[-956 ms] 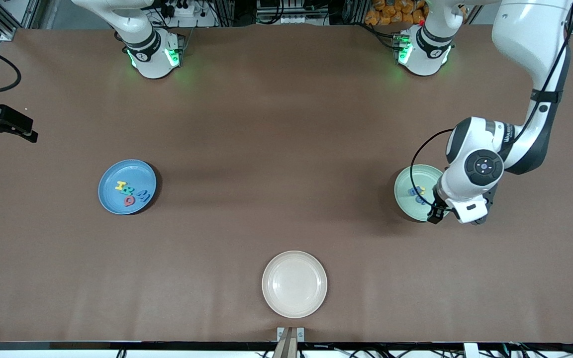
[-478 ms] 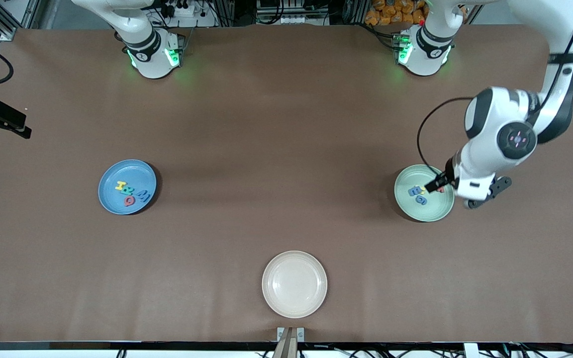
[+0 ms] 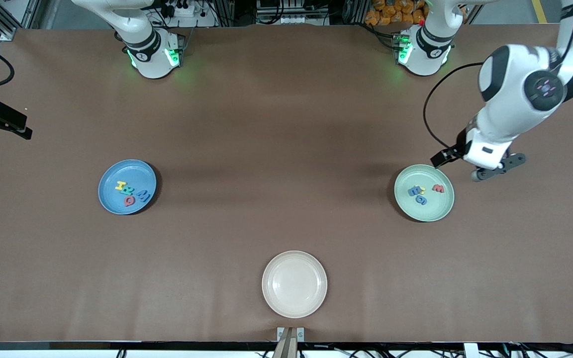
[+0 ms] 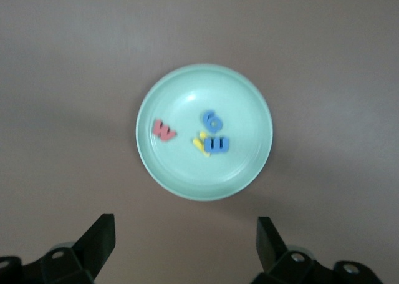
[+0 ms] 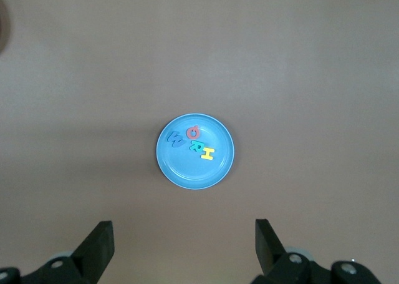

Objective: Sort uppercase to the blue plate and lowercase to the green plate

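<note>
Left gripper (image 3: pixel 460 165): up in the air over the bare table, just off the rim of the round pale mint-green plate (image 3: pixel 433 211); jaws wide apart, nothing between them. In the left wrist view its two dark fingertips (image 4: pixel 100 237) frame bare table short of the plate, with the plate clear of the gap.

Green plate contents: a small red foam letter (image 3: pixel 437 188), a blue foam m (image 3: pixel 414 190), a blue foam g (image 3: pixel 421 200) and a yellow hooked foam letter (image 3: pixel 421 189), all lying flat inside. The red one lies apart from the other three, toward the left arm's end of the table.

Right gripper (image 5: pixel 184 249): waiting high up, jaws apart and empty; the round sky-blue plate (image 5: pixel 187 171) sits well clear of its fingertips in the right wrist view.

Blue plate contents: yellow foam H (image 3: pixel 120 186), teal-green foam R (image 3: pixel 127 190), blue foam W (image 3: pixel 143 195), pinkish-red foam Q (image 3: pixel 129 201), clustered together inside.

Cream-white round plate (image 3: pixel 316 298): nearer to the front camera than the green plate, midway between the two coloured plates.

Readable writing: only the foam letters themselves.

Hard to make out: the yellow hooked letter is partly covered by the blue m; the right gripper is cut off at the front view's edge.
</note>
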You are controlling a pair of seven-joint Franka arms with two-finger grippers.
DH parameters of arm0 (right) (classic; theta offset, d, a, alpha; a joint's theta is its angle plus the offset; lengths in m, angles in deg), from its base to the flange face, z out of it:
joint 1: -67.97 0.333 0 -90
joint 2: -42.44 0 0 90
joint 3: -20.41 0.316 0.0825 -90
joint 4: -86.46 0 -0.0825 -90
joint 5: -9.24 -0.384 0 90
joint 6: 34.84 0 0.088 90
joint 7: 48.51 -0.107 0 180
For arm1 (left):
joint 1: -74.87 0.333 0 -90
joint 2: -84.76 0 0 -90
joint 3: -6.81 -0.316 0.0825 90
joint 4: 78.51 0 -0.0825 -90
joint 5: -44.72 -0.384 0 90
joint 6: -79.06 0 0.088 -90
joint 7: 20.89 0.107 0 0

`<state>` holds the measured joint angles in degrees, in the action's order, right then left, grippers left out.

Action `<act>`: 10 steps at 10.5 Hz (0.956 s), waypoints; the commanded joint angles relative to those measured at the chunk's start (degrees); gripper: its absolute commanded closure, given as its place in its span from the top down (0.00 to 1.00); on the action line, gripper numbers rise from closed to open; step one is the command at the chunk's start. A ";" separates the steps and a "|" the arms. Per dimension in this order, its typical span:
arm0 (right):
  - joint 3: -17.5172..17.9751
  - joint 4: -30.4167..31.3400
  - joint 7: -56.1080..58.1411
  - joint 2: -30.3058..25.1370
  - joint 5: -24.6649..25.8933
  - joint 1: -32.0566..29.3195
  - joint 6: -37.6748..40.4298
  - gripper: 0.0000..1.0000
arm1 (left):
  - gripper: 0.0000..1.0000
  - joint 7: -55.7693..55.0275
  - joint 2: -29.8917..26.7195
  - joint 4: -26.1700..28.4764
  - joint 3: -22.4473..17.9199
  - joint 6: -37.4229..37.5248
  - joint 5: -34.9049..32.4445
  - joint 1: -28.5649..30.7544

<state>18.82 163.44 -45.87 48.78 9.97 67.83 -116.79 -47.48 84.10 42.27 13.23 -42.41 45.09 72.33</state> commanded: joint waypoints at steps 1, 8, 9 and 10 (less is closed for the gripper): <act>-0.07 -1.39 0.44 1.05 -0.21 -0.04 0.83 1.00 | 1.00 8.71 0.04 -8.42 -0.26 2.10 1.12 0.61; -0.07 -1.40 0.61 0.96 -0.21 -0.04 0.92 1.00 | 1.00 20.00 0.13 -27.95 -0.18 26.44 -1.51 0.61; -0.07 -1.48 0.61 0.96 -0.21 -0.12 0.92 1.00 | 1.00 20.00 0.13 -29.45 -0.18 27.77 -1.43 0.61; -0.07 -1.48 0.61 0.96 -0.21 -0.12 0.92 1.00 | 1.00 20.08 0.13 -30.94 -0.18 29.26 -1.42 0.52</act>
<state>18.82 163.44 -45.86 49.16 9.97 67.85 -116.79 -28.71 83.64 14.46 12.76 -16.04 44.73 72.59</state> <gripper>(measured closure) 0.000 0.000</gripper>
